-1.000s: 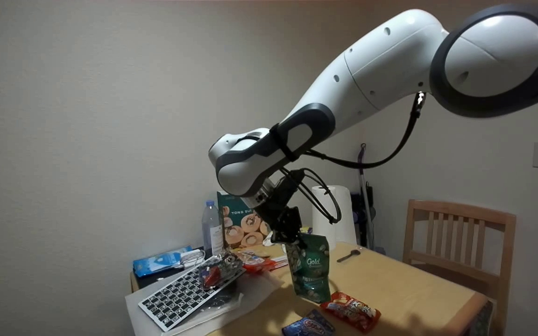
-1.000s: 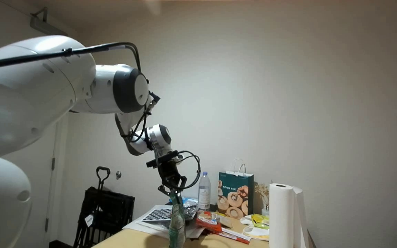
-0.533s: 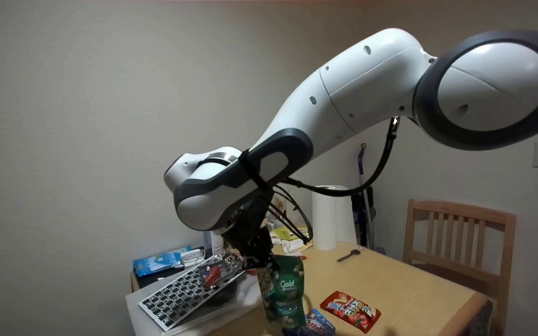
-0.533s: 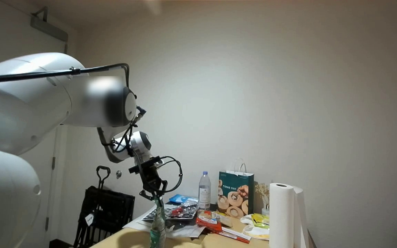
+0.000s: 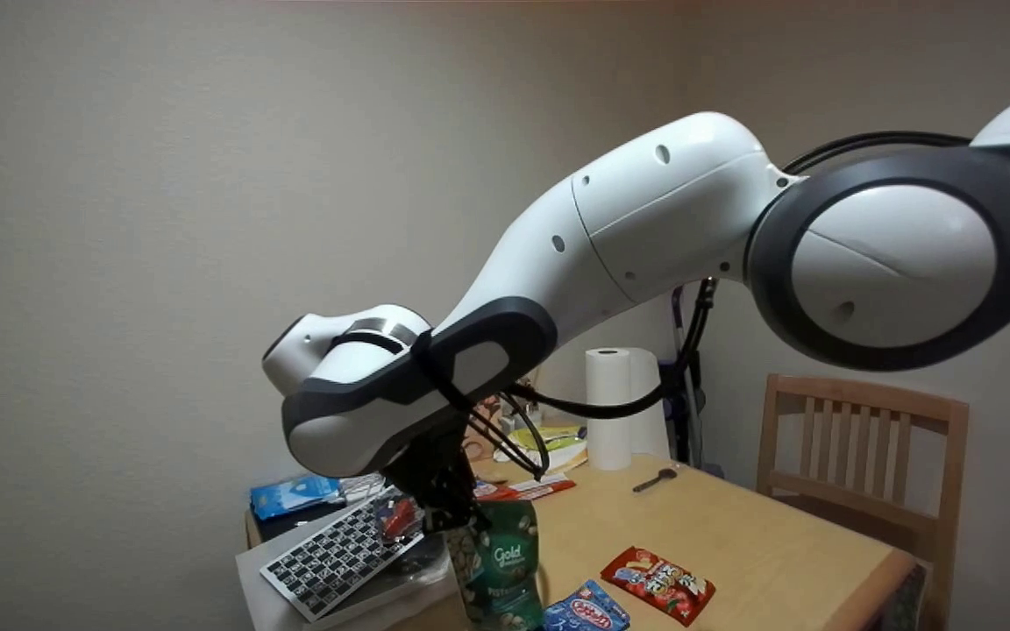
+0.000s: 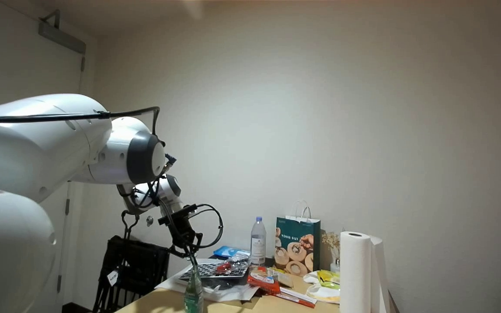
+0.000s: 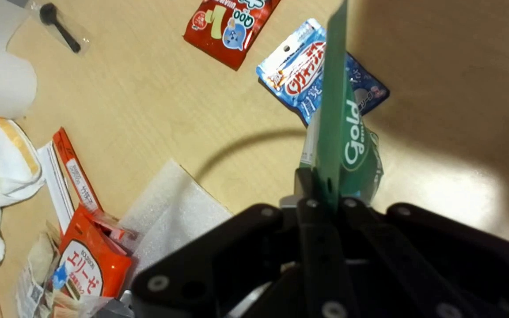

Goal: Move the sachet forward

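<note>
The sachet, a green foil pouch with white "Gold" lettering [image 5: 509, 556], hangs upright from my gripper [image 5: 463, 519]. It also shows edge-on in an exterior view [image 6: 193, 294], where the gripper [image 6: 191, 255] is shut on its top edge. In the wrist view the sachet [image 7: 355, 154] rises from between the closed fingers [image 7: 325, 187]. Its lower end reaches the bottom of the picture in both exterior views. I cannot tell whether it touches the table.
A blue packet [image 5: 588, 606] lies right beside the sachet, with a red packet [image 5: 658, 584] beyond it. A checkered panel [image 5: 338, 548], a paper-towel roll [image 5: 608, 429], a black spoon [image 5: 655, 479], a bottle [image 6: 258, 243] and a paper bag [image 6: 297, 243] are also around.
My gripper and the sachet have moved left and down in both exterior views. The sachet went from beside the red packet to beside the blue packet. The grip stayed shut.
</note>
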Controlling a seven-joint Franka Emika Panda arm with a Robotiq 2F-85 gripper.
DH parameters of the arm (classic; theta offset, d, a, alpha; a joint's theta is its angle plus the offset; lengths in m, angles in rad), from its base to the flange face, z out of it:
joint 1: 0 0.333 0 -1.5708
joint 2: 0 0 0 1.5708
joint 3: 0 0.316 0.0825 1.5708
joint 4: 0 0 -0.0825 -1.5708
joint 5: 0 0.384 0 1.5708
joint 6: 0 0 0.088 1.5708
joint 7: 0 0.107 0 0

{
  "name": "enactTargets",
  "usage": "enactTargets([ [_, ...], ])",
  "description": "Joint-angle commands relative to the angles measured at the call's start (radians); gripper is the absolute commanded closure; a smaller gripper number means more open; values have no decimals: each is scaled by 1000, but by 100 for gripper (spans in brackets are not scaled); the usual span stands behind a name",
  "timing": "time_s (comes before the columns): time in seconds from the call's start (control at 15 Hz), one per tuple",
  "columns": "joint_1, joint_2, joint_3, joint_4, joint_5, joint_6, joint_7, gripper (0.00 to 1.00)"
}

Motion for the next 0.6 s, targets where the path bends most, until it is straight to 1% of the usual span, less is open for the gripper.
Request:
enactTargets([
  [0.0, 25, 57, -17, 99, -15, -62, -65, 100],
  [0.27, 40, 87, -11, 144, -16, -83, -83, 100],
  [0.53, 59, 92, -6, 162, -11, -102, -93, 100],
])
